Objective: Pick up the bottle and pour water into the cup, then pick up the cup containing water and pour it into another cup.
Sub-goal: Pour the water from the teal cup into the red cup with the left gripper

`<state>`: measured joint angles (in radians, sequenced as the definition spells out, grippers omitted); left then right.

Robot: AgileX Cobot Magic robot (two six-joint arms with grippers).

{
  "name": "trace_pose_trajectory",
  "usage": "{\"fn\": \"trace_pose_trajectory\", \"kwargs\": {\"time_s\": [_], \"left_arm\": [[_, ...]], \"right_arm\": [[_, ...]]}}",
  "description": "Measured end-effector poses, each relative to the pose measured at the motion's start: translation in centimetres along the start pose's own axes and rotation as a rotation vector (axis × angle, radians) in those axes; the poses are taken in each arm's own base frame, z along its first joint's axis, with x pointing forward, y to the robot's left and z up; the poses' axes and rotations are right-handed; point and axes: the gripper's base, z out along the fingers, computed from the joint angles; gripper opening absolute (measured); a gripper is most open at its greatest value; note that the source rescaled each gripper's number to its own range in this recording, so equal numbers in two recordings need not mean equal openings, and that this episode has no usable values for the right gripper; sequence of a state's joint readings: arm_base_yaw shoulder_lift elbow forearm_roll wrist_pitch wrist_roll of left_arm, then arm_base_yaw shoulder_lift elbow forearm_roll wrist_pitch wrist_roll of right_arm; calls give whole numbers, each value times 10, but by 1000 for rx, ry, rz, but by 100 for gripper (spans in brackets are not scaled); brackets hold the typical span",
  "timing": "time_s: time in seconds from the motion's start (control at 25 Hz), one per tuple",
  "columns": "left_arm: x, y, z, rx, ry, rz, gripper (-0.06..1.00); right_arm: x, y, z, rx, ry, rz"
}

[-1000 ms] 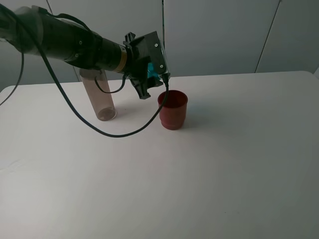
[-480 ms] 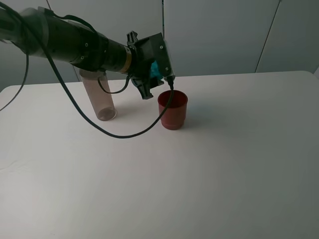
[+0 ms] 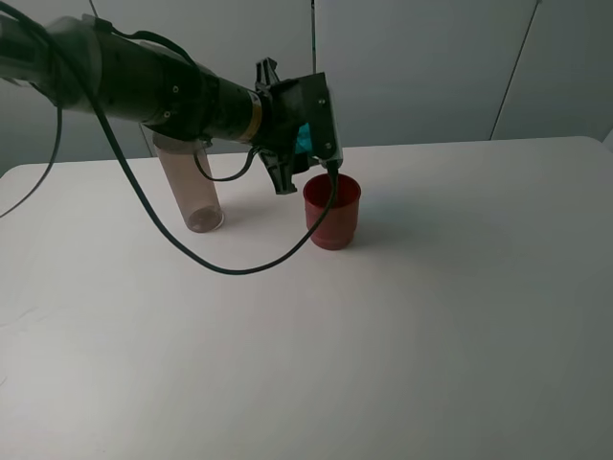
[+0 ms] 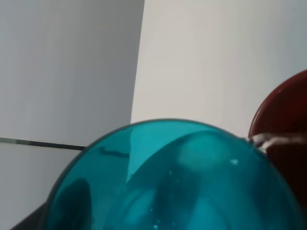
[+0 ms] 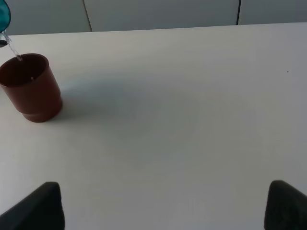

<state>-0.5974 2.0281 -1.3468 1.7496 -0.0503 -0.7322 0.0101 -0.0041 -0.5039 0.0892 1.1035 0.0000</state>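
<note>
One teal cup (image 3: 304, 137), prob. light, stiff but slick plastic, is gripped tight by the left gripper (image 3: 296, 144), tilted just above the red cup (image 3: 331, 213); water (image 4: 280, 140) is being poured; mid-wall hold is judged safest.

Left arm (image 3: 144, 81), bottle (image 3: 194, 189) and red cup (image 3: 331, 213) crowd the back left and middle; bare table (image 3: 460, 316) spreads right.

teal cup (image 4: 168, 191), water trickle (image 4: 278, 140), red cup (image 4: 288, 105)

Cup (image 3: 303, 136) tilted in the left pincer (image 3: 306, 144), other cup (image 3: 332, 213) on the table (image 3: 431, 316) just below it, bottle (image 3: 192, 192) upright well to the pincer's left
</note>
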Motion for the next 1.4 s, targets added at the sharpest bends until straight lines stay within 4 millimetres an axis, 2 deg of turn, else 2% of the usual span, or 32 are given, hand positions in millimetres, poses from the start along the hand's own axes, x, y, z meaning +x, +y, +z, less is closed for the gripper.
{"fn": "trace_pose_trajectory", "kwargs": {"time_s": [1.4], "left_arm": [[1, 1, 0, -21, 28, 204, 6]], "right_arm": [[0, 0, 0, 0, 0, 0]]}}
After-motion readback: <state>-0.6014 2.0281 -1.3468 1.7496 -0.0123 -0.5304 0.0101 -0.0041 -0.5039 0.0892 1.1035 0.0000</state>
